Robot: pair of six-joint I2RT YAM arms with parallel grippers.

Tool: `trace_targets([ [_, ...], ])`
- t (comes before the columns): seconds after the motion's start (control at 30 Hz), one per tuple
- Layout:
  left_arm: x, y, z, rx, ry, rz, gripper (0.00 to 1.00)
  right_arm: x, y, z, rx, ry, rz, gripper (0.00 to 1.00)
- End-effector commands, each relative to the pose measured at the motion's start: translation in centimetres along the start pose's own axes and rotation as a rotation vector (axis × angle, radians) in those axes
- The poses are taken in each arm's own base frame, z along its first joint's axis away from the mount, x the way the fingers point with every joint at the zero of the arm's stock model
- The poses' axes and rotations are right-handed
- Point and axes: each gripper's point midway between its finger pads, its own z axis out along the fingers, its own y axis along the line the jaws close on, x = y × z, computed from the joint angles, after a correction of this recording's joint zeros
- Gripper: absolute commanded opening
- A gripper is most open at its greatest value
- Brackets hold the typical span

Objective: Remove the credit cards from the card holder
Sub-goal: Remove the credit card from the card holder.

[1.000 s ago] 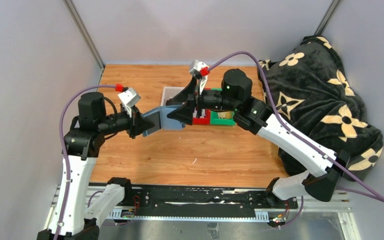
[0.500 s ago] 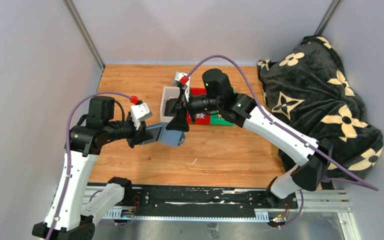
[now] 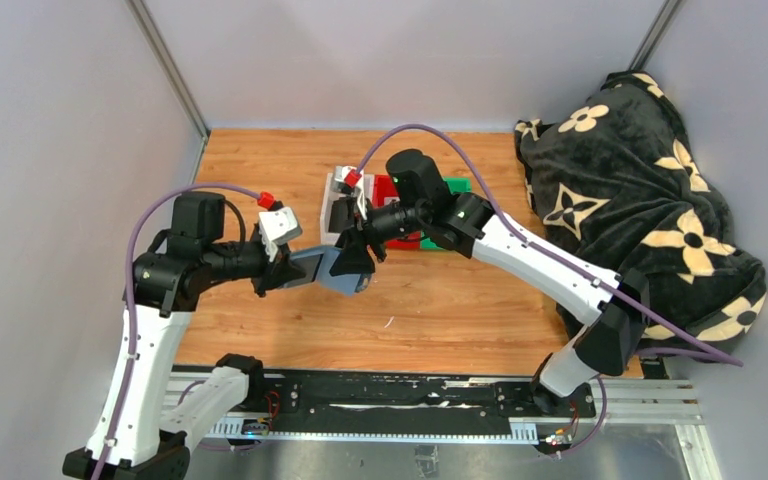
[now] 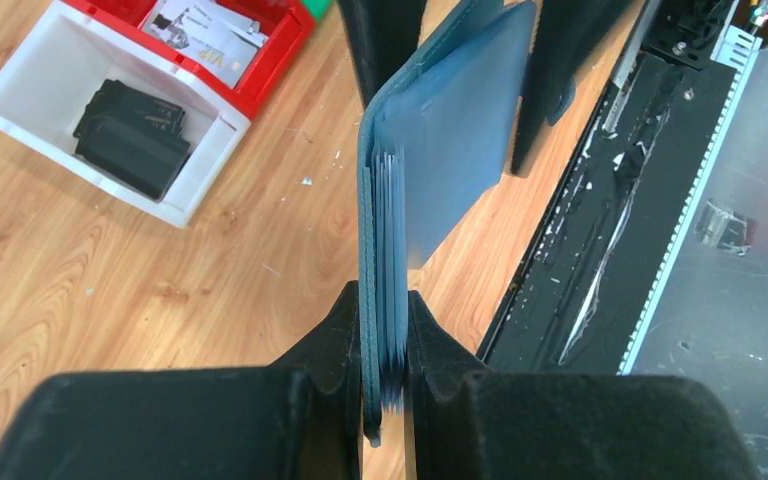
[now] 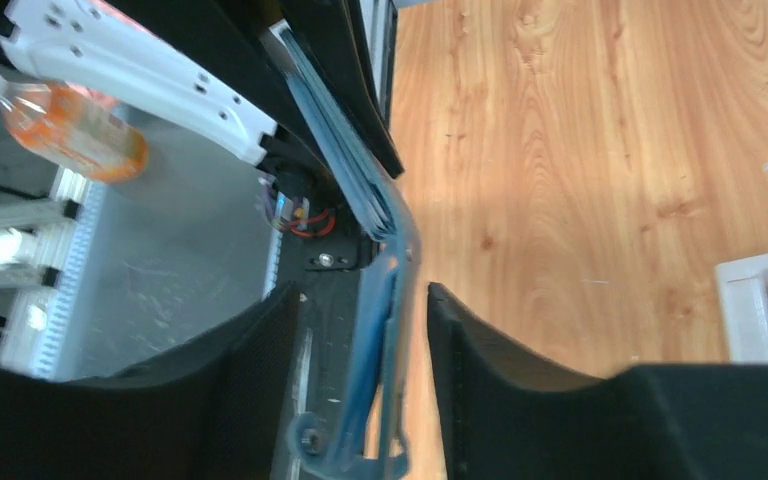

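The slate-blue card holder hangs in the air above the wood table, edge-on in the left wrist view. My left gripper is shut on its near end, and thin layered edges show between the covers; whether they are credit cards or sleeves I cannot tell. My right gripper stands open around the holder's free flap, with a gap on each side. In the top view the right gripper meets the holder from the right and the left gripper from the left. Dark flat cards lie in a white bin.
The white bin, a red bin with a white printed card, and a green bin stand in a row behind the holder. A black floral blanket fills the right side. A metal rail runs along the near edge.
The right arm has swung left and down from over the bins until its jaws straddle the holder's free end, and they have narrowed a good deal. The left arm lowered the holder a little.
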Motion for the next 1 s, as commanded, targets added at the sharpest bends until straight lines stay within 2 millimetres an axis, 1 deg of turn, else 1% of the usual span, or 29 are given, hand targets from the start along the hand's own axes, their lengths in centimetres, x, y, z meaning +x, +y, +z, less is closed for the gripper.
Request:
trace_targets([
  [0.0, -1.1, -0.9, -0.5, 0.024, -0.043, 0.036, 0.00, 1.4, 0.0, 0.8, -0.015, 0.037, 0.028, 0.40],
  [0.07, -1.2, -1.1, -0.6, 0.029, -0.051, 0.037, 0.00, 1.2, 0.0, 0.8, -0.013, 0.031, 0.034, 0.13],
  [0.1, -1.3, -1.2, -0.6, 0.031, -0.053, 0.034, 0.02, 1.1, 0.0, 0.8, -0.011, 0.027, 0.034, 0.07],
  [0.13, -1.3, -1.3, -0.6, 0.035, -0.056, 0.029, 0.08, 0.8, 0.1, 0.6, -0.009, 0.015, 0.031, 0.01],
  [0.2, -1.4, -1.6, -0.6, 0.050, -0.063, 0.007, 0.19, 0.3, 0.5, 0.3, -0.010, -0.018, 0.018, 0.00],
  [0.23, -1.5, -1.9, -0.5, 0.063, -0.069, -0.004, 0.37, 0.0, 0.9, 0.0, -0.017, -0.042, 0.014, 0.00],
  [0.27, -1.4, -2.3, -0.4, 0.079, -0.072, -0.027, 0.49, -0.6, 1.2, -0.4, -0.028, -0.079, 0.000, 0.00],
  [0.3, -1.4, -2.7, -0.4, 0.101, -0.081, -0.035, 0.60, -1.0, 1.7, -0.7, -0.051, -0.108, -0.005, 0.00],
  [0.33, -1.3, -3.2, -0.3, 0.124, -0.090, -0.046, 0.65, -1.2, 2.1, -1.1, -0.066, -0.132, -0.004, 0.00],
  [0.37, -1.3, -3.6, -0.3, 0.143, -0.099, -0.051, 0.67, -1.4, 2.5, -1.4, -0.083, -0.152, -0.008, 0.00],
  [0.5, -1.3, -4.6, -0.2, 0.193, -0.120, -0.060, 0.69, -1.2, 3.9, -2.1, -0.142, -0.173, -0.007, 0.00],
  [0.63, -1.3, -4.7, -0.2, 0.204, -0.121, -0.076, 0.63, -0.9, 4.8, -2.5, -0.173, -0.178, -0.010, 0.00],
  [0.7, -1.7, -5.1, -0.4, 0.219, -0.134, -0.080, 0.58, -0.9, 5.4, -2.8, -0.192, -0.181, -0.018, 0.00],
  [0.8, -2.7, -6.0, -0.8, 0.263, -0.166, -0.098, 0.53, -0.6, 5.7, -3.1, -0.199, -0.178, -0.028, 0.00],
  [0.97, -4.2, -7.8, -1.7, 0.363, -0.215, -0.144, 0.50, -0.2, 6.0, -3.5, -0.208, -0.174, -0.041, 0.00],
])
